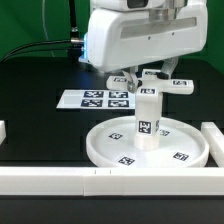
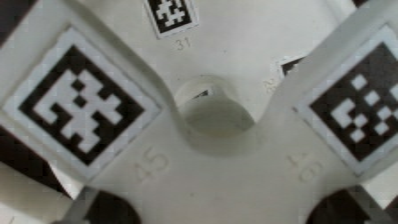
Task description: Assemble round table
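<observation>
The round disc [image 1: 105, 150] lies flat on the black table, with the short cylindrical leg [image 1: 147, 120] standing upright in its central hub. The cross-shaped foot [image 1: 163, 87] sits level on top of the leg, under the arm's white head. My gripper [image 1: 141, 78] is right above the leg and shut on the foot. In the wrist view the foot [image 2: 214, 115] fills the picture, with a rounded notch between its tagged arms, and its centre is between my fingers [image 2: 82, 200]. My gripper [image 2: 214, 212] grips the foot's centre.
The marker board [image 1: 100, 98] lies behind the disc toward the exterior view's left. White border blocks run along the front [image 1: 60, 180], the right [image 1: 213, 140] and the left edge [image 1: 3, 130]. Black cables hang at the back.
</observation>
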Robot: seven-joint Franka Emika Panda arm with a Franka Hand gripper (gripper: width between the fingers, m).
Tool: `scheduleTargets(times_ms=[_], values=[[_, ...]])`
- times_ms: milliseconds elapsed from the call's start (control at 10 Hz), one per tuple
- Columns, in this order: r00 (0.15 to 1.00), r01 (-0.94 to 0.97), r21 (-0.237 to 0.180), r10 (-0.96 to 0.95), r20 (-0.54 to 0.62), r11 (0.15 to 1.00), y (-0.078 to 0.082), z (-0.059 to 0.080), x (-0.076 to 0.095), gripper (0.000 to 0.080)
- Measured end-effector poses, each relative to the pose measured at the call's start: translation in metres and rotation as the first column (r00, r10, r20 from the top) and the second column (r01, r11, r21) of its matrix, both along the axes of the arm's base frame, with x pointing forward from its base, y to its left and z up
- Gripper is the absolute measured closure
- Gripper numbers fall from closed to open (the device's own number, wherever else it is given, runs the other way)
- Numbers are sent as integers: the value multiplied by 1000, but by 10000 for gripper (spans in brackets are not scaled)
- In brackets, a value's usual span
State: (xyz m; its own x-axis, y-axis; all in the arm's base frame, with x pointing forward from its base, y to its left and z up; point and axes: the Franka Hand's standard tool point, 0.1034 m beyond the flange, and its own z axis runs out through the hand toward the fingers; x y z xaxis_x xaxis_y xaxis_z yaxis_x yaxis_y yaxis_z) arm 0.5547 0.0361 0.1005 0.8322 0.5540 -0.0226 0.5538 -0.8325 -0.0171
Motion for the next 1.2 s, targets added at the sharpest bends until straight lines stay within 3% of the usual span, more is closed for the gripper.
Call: scheduleTargets(times_ms=[1200], values=[[999,34,2,-34,29,999,-2,0,4,354]])
